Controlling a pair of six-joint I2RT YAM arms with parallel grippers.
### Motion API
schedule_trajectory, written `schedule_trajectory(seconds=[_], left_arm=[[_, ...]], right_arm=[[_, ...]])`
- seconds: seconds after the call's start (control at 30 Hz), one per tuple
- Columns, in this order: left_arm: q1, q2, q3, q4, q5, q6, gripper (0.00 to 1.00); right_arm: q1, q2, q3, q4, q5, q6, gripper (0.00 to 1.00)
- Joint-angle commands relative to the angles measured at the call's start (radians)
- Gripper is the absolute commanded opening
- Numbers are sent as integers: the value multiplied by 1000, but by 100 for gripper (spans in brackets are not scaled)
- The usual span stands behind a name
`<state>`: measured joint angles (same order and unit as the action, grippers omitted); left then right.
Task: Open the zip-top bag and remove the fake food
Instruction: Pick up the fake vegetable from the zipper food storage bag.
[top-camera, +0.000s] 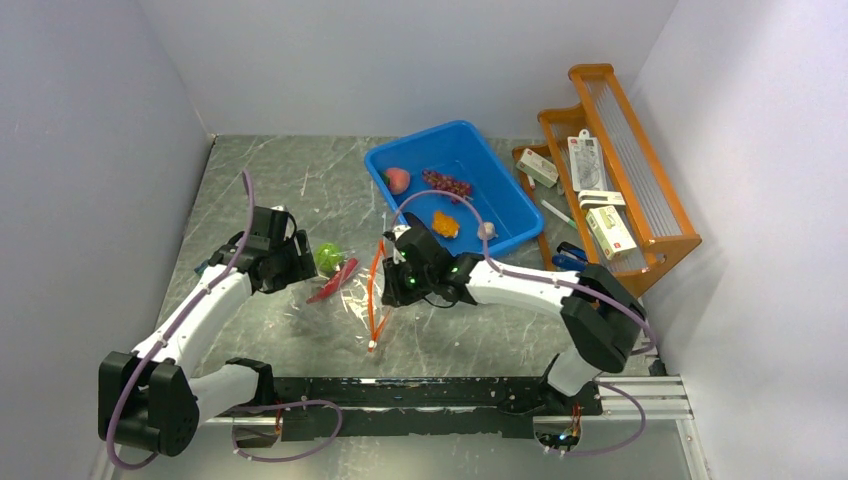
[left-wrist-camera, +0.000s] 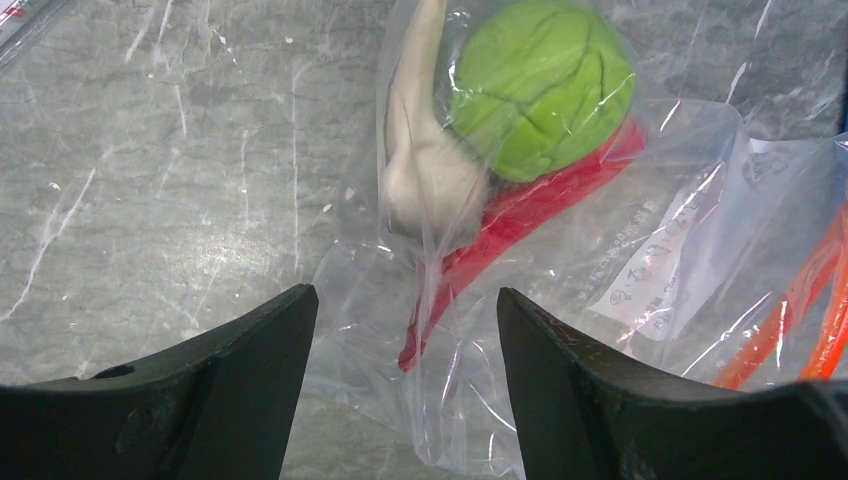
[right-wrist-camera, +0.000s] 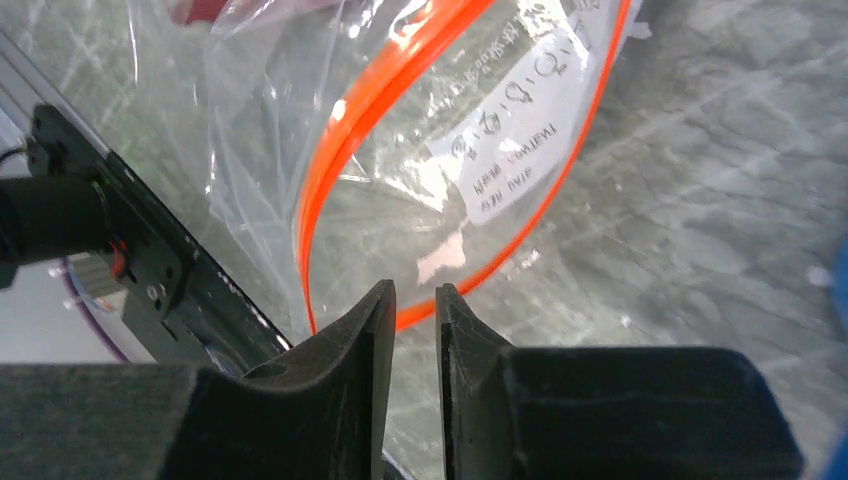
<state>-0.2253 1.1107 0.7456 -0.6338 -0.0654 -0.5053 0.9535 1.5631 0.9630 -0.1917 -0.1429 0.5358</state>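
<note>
Right gripper (right-wrist-camera: 413, 300): fingers nearly pressed together, thin slit left. The low bend of the orange zip strip (right-wrist-camera: 345, 105) sits right at that slit. Can't tell if it is clamped or only lined up.

Left gripper (left-wrist-camera: 405, 300): fingers spread wide, straddling the closed end of the zip-top bag (top-camera: 352, 295). No contact visible.

Bag lies flat on the marble table (top-camera: 470, 330), centre of the top view, between the two grippers. Long axis runs left-right across the frame: food end toward the left gripper, mouth toward the right gripper. The zip strip runs roughly top to bottom, just left of the right gripper. Right arm is nearer the mouth, left arm nearer the contents. Judgement: the next move turns on the right fingers pinching one lip of the strip while the left pins the far end.

Left wrist view only: still bagged are the green ball (left-wrist-camera: 540, 85), the beige bulb (left-wrist-camera: 425, 175) touching it, and a red chili-like piece (left-wrist-camera: 520, 215) pointing down between the fingers. The bulb can't be made out from above.

Right wrist view only: the strip forms an open loop, so the mouth looks already unzipped; white label inside.

Top view only: the blue bin (top-camera: 470, 150) at upper centre-right, close to the bag, holds the peach (top-camera: 397, 180), grapes (top-camera: 447, 185) and orange piece (top-camera: 445, 224).
</note>
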Motion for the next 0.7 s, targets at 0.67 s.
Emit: schedule_trajectory(seconds=[0.67], left_arm=[[-14,132,36,2,84,17,50]], right_arm=[[39,277,56,404,113,497,43]])
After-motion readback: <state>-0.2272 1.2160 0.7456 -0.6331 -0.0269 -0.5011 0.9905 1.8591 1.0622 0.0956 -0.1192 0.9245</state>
